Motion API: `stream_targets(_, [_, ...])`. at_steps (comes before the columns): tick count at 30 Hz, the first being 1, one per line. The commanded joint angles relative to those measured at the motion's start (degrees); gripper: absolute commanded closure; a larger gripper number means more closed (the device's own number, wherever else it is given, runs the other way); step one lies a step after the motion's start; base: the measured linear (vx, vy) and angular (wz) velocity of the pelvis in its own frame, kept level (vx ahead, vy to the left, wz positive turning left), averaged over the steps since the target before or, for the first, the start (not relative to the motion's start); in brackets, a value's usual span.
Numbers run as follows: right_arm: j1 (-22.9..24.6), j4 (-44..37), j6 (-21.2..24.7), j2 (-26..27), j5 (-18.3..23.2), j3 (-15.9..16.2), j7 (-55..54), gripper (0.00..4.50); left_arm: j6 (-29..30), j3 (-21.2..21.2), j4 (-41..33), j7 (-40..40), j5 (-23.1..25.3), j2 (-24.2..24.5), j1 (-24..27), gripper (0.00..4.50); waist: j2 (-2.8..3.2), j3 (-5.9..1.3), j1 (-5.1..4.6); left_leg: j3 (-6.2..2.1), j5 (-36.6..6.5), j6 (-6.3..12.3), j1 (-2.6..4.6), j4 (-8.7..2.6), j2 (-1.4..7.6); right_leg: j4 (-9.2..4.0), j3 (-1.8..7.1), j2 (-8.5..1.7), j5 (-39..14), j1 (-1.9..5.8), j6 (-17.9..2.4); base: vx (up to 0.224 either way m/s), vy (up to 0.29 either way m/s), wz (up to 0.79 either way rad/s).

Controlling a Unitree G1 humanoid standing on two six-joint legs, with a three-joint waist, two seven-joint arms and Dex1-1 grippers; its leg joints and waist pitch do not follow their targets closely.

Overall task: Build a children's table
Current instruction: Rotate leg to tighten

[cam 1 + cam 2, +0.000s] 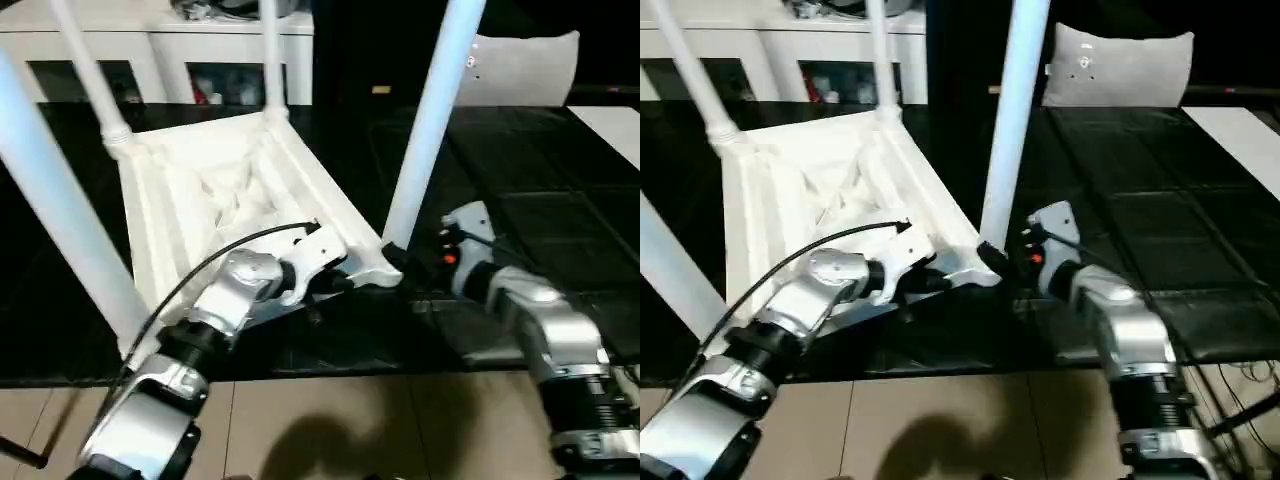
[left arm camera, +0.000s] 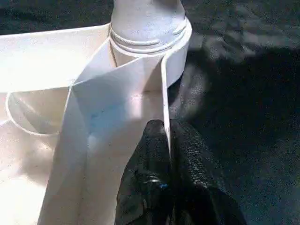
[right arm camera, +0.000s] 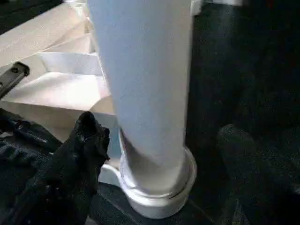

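Now the tabletop (image 1: 230,200) rim is pinched by the left hand (image 2: 167,133); the right hand (image 3: 159,154) is spread, unclenched, around the near leg (image 1: 425,130), apparently seated in its socket; another grip and turn of the leg seems called for next.

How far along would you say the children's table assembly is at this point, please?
Nearly done, it seems. The tabletop lies upside down with four legs standing in its corners, among them the near-right leg. In hand: the left gripper pinches the tabletop's edge wall beside that leg's socket, while the right gripper stands open around the leg's base. Left: confirming the leg is fully seated and turning the table upright.
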Motion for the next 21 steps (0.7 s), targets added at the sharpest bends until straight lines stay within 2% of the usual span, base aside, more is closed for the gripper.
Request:
stream_targets(1, [1.4, -2.0, -1.0, -4.4, 1.1, 1.6, 7.0, 0.15, -4.7, -2.0, -2.0, -6.0, -0.5, 2.2, 0.4, 4.5, -0.51, -4.36, 0.47, 0.23, -7.0, 4.89, -0.15, -3.65, 1.29, -3.54, 3.48, -3.03, -19.8, 4.39, -5.2, 0.0, 0.0, 0.0])
stream_targets(3, [1.6, -2.0, -1.6, -6.3, 1.0, 2.5, 9.5, 0.05, -6.1, -2.6, -1.9, -8.1, -0.6, 3.0, 0.5, 4.5, -0.66, -4.42, 0.77, 0.23, -6.9, 5.02, -0.18, -3.64, 1.29, -3.48, 3.47, -3.02, -19.5, 4.43, -5.3, 0.0, 0.0, 0.0])
stream_targets(4, [1.9, -1.9, -3.1, -8.8, 0.8, 3.8, 13.5, 0.05, -8.4, -3.5, -1.6, -10.8, -0.5, 4.1, 0.6, 4.5, -0.66, -4.37, 1.0, 0.28, -6.9, 5.08, -0.13, -3.65, 1.34, -3.43, 3.56, -3.06, -19.5, 4.31, -5.4, 0.0, 0.0, 0.0])
stream_targets(8, [2.2, -2.2, -4.8, -11.2, 1.5, 5.2, 19.7, 0.05, -10.2, -4.5, -2.2, -15.0, -0.6, 5.5, 1.1, 4.5, -0.67, -4.35, 1.45, 0.36, -7.5, 4.8, -0.08, -3.59, 1.31, -3.47, 3.48, -3.11, -21.1, 4.27, -5.3, 0.0, 0.0, 0.0])
stream_targets(11, [2.3, -2.5, -5.1, -12.7, 2.9, 6.1, 25.0, 0.45, -11.6, -5.7, -3.4, -19.6, -1.2, 7.1, 1.8, 4.5, -0.59, -4.37, 1.82, 0.31, -6.9, 5.06, -0.06, -3.61, 1.68, -3.14, 3.65, -3.07, -19.4, 4.17, -6.2, 0.0, 0.0, 0.0])
stream_targets(12, [2.3, -2.5, -4.8, -13.1, 3.4, 6.3, 25.9, 0.45, -11.9, -5.9, -3.6, -20.4, -1.4, 7.3, 1.9, 4.5, -0.59, -4.4, 1.92, 0.3, -6.8, 5.06, -0.07, -3.63, 1.73, -3.06, 3.68, -3.12, -19.0, 4.23, -6.5, 0.0, 0.0, 0.0])
stream_targets(13, [2.3, -2.5, -4.8, -13.2, 3.6, 6.5, 26.3, 0.67, -12.0, -5.9, -3.7, -20.8, -1.4, 7.4, 1.9, 4.5, -0.58, -4.41, 2.15, 0.33, -6.8, 5.1, -0.11, -3.62, 1.8, -2.94, 3.73, -3.15, -18.6, 4.24, -6.8, 0.0, 0.0, 0.0])
stream_targets(14, [2.6, -2.9, -4.9, -13.9, 4.1, 7.3, 28.1, 0.67, -12.2, -6.3, -4.7, -22.9, -2.1, 7.9, 2.3, 4.5, -0.89, -4.45, 2.47, 0.43, -6.6, 5.12, -0.01, -3.57, 1.75, -2.86, 3.78, -3.13, -18.4, 4.17, -7.0, 0.0, 0.0, 0.0])
stream_targets(15, [2.7, -3.1, -5.0, -14.0, 4.2, 7.6, 28.6, 0.79, -12.3, -6.4, -5.0, -23.5, -2.4, 8.1, 2.4, 4.5, -0.89, -4.38, 2.75, 0.41, -6.5, 5.04, -0.05, -3.62, 1.85, -2.73, 3.85, -3.2, -18.5, 4.16, -7.2, 0.0, 0.0, 0.0])
stream_targets(19, [3.4, -4.5, -4.1, -13.9, 5.5, 8.7, 31.1, 1.1, -11.7, -7.4, -7.4, -27.1, -3.1, 8.9, 3.2, 4.5, -0.76, -4.31, 3.01, 0.46, -7.0, 4.56, -0.01, -3.69, 1.84, -2.85, 3.88, -3.21, -19.7, 4.08, -6.9, 0.0, 0.0, 0.0])
stream_targets(20, [3.4, -4.4, -4.4, -13.7, 5.3, 8.7, 31.4, 1.28, -11.7, -7.4, -7.5, -27.4, -3.2, 9.0, 3.2, 4.5, -1.06, -4.23, 3.01, 0.52, -7.5, 4.33, -0.05, -3.69, 1.75, -3.04, 3.89, -3.2, -20.9, 4.06, -6.3, 0.0, 0.0, 0.0])
stream_targets(21, [3.4, -4.4, -4.4, -13.7, 5.3, 8.7, 31.4, 1.28, -11.7, -7.4, -7.5, -27.4, -3.2, 9.0, 3.2, 4.5, -0.99, -4.2, 3.07, 0.54, -7.7, 4.2, -0.01, -3.69, 1.69, -3.14, 3.89, -3.27, -21.6, 4.02, -6.0, 0.0, 0.0, 0.0])
